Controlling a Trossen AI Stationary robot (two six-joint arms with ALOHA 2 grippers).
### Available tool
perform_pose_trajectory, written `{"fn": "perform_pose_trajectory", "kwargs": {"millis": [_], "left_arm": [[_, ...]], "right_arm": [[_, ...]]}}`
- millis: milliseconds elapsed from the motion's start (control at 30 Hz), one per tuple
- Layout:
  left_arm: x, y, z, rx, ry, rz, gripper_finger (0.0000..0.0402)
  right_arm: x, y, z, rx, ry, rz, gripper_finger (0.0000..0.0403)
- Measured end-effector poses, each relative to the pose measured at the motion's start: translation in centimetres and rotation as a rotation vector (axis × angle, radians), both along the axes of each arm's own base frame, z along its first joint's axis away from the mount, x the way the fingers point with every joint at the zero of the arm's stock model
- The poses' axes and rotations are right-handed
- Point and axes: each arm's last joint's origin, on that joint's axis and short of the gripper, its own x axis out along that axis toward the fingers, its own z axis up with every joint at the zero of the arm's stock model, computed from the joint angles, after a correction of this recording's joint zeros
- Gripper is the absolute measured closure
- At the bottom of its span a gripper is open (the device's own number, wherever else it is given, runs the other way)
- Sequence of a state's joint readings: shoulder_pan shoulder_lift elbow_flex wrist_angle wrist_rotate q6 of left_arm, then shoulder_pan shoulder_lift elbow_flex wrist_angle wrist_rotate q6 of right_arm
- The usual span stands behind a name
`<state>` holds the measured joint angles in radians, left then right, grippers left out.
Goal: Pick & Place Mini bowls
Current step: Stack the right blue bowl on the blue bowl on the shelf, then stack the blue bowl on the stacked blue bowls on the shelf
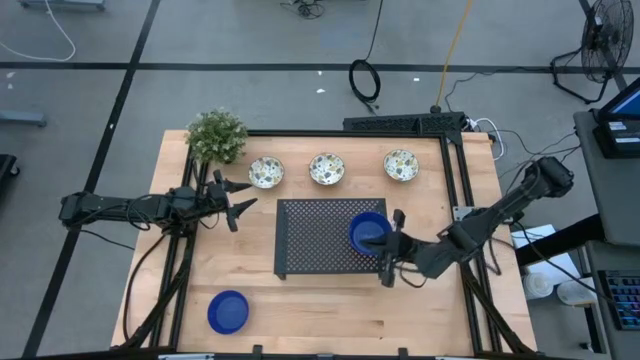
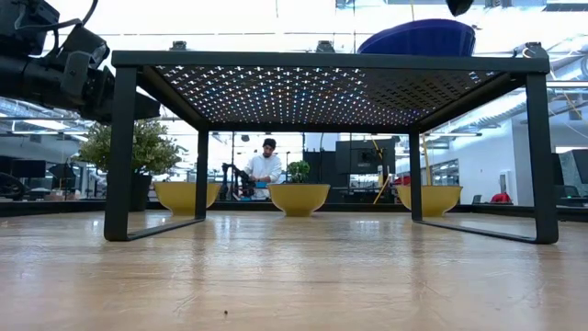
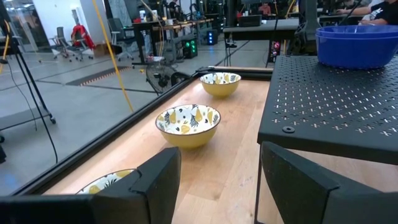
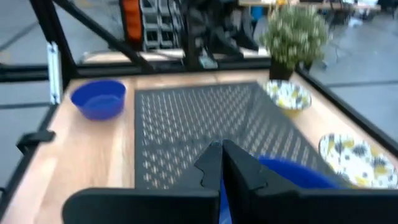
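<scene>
My right pincer is shut and empty above a blue bowl that sits upright, mouth up, at the right end of the black perforated tray; being round, the bowl has no long axis to speak of. In my right wrist view the two fingers are pressed together with only the blue wall showing beside them. My right arm reaches in from the bench's right edge, stretched low and slanting toward the tray's right end. My left arm lies out level from the left side, and its left pincer hangs with fingers spread wide, holding nothing, between the plant and the tray's left end. A second blue bowl rests upright on the bench near the front left corner, well apart from everything else. Three patterned bowls stand upright in a row along the far edge, behind the tray: left patterned bowl, middle patterned bowl, right patterned bowl. From the low view the tray stands raised on legs, with the blue bowl on top at its right. A person sits in the room far behind the bench.
</scene>
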<state>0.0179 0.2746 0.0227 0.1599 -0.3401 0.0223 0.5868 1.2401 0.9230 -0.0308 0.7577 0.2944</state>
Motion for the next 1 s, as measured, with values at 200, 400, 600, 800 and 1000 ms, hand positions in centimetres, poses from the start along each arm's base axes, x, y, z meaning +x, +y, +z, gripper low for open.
{"fn": "perform_pose_trajectory", "kwargs": {"millis": [200,400,600,800,1000], "left_arm": [[0.0,0.0,0.0,0.000,0.000,0.000,0.0174],[0.0,0.0,0.0,0.000,0.000,0.000,0.0174],[0.0,0.0,0.0,0.000,0.000,0.000,0.0174],[0.0,0.0,0.0,0.000,0.000,0.000,0.0174],[0.0,0.0,0.0,0.000,0.000,0.000,0.0174]], "right_arm": [[-3.0,-0.3,3.1,0.000,-0.089,0.079,0.0403],[-7.1,-0.1,5.2,0.012,-0.136,0.184,0.0403],[-10.5,-0.7,6.0,-0.060,-0.125,0.270,0.0403],[-11.9,-1.7,7.0,-0.005,-0.173,0.293,0.0403],[-11.8,-1.6,6.3,0.017,-0.172,0.289,0.0403]]}}
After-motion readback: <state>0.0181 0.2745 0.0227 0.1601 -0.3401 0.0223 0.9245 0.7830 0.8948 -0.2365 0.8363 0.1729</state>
